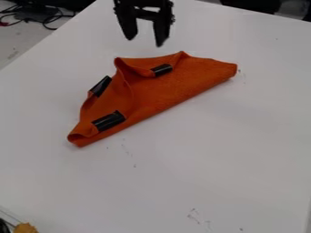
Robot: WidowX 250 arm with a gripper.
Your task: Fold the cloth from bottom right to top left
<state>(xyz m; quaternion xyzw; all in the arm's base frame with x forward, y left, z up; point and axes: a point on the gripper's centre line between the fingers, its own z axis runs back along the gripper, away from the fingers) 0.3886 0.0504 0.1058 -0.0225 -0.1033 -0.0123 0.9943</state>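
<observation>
The black gripper (144, 40) hangs at the top of the camera view, just beyond the cloth's far edge, its two fingers apart with nothing between them. An orange cloth (167, 88) lies on the white table in a folded, roughly triangular shape. Its long straight fold runs from the lower left up to the right corner. The far edges are rumpled and raised, with an upturned flap toward the left. Black tape pieces mark the cloth near its left edge, its lower left and its upper middle. Gripper and cloth appear apart.
The white table (200, 159) extends around the cloth. Dark cables (39, 16) lie beyond its upper left edge. A yellowish object (25, 228) stands at the bottom left corner, beside something dark.
</observation>
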